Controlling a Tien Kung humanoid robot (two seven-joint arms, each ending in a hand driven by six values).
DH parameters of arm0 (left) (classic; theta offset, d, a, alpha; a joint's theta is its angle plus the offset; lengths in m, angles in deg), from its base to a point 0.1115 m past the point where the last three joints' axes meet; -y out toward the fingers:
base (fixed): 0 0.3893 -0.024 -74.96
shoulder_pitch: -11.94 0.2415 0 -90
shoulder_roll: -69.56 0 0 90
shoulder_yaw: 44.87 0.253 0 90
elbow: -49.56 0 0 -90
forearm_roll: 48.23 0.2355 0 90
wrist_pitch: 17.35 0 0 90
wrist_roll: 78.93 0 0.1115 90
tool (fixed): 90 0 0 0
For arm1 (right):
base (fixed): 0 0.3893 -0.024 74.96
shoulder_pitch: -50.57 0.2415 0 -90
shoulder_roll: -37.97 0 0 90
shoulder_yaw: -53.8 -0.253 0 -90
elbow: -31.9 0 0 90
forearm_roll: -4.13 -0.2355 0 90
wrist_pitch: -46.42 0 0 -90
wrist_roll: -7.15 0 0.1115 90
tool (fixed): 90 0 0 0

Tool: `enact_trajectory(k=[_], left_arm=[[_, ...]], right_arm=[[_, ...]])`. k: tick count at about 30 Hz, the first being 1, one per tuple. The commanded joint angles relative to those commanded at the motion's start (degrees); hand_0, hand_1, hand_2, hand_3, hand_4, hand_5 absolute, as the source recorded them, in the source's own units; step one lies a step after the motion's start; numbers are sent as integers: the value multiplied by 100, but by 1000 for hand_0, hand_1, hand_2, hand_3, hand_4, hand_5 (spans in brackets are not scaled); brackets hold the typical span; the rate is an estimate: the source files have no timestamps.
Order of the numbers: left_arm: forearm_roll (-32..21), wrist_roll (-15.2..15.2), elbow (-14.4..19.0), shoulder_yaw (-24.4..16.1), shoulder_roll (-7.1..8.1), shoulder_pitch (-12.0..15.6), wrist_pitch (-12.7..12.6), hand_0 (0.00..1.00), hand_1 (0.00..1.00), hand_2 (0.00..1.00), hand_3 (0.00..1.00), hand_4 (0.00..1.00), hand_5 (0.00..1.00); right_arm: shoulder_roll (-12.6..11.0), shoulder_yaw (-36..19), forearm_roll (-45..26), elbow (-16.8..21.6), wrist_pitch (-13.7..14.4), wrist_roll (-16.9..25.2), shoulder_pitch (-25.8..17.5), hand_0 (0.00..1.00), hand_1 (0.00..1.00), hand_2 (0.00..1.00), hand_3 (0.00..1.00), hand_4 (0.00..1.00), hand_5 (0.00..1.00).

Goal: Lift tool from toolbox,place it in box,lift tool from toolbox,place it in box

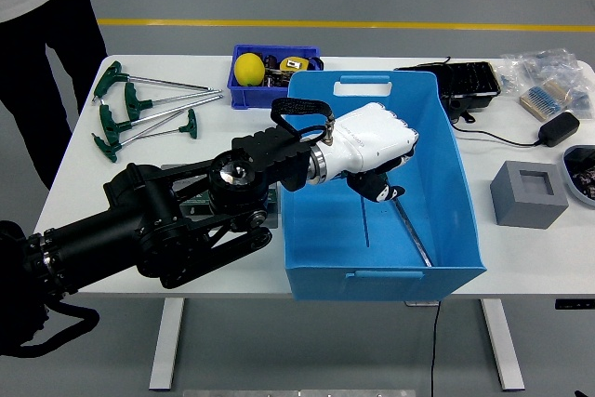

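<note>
Flanking blue box [446, 230]: T-handle wrenches [139, 113], grey block [528, 194].

left hand [372, 151] hiding tool handles, person [42, 34] cropped at top

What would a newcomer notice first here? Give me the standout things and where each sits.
The left hand, white-shelled on a bulky black arm, reaches into the big blue box at the table's centre, over a T-handle tool lying on its floor. Green-handled T-wrenches are spread at the far left of the table, beside a small blue bin holding a yellow ball.
</note>
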Motion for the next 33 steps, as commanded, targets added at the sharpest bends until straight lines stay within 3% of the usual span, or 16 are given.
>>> enact_trajectory(k=[4,5,10,11,16,17,18,22,23,24,28,29,33], left_arm=[[-206,-92,-9,16,24,20,-11,248,174,263,458,891,448],[-233,-100,-4,10,28,23,-3,441,566,612,568,942,509],[-281,-132,4,-45,25,33,53,441,566,612,568,942,509],[-290,-144,9,-58,27,35,36,735,804,848,639,927,479],[-305,-203,55,-185,41,46,-104,735,804,848,639,927,479],[-302,-218,72,-238,56,50,-173,735,804,848,639,927,479],[-299,-230,84,-290,69,54,-237,833,886,948,705,926,472],[-266,-250,111,-505,142,92,-585,833,886,948,705,926,472],[-258,-251,119,-569,167,109,-670,841,880,935,735,945,556],[-244,-245,134,-656,201,136,-771,841,880,935,735,945,556],[-167,-157,271,-1211,403,364,-1068,841,880,935,735,945,556],[-118,-95,331,-1445,459,484,-1101,744,774,814,736,974,698],[-325,96,531,-2331,580,962,-1207,744,774,814,736,974,698]], right_arm=[[-3,-92,108,0,3,-25,-7,735,669,719,666,928,816],[-2,-101,122,0,2,-27,-7,735,669,719,666,929,817],[16,-106,133,0,-3,-23,-14,735,669,719,666,929,817],[21,-96,122,0,-5,-19,-18,735,669,719,666,929,816],[30,-95,124,0,-6,-21,-31,735,669,719,666,929,816],[29,-93,119,0,-6,-20,-32,735,669,719,666,929,816],[27,-95,118,0,-5,-22,-33,735,669,719,666,929,816],[18,-93,89,0,3,-23,-20,735,669,719,666,929,816],[18,-95,83,0,6,-24,-16,735,669,719,666,929,816],[18,-85,62,0,8,-22,-13,735,669,719,666,929,816],[23,-64,1,0,19,-17,-17,735,669,719,666,929,816],[24,-56,-9,0,19,-15,-22,735,669,719,666,929,816],[31,-47,-36,0,22,-14,-33,735,669,719,666,929,816]])
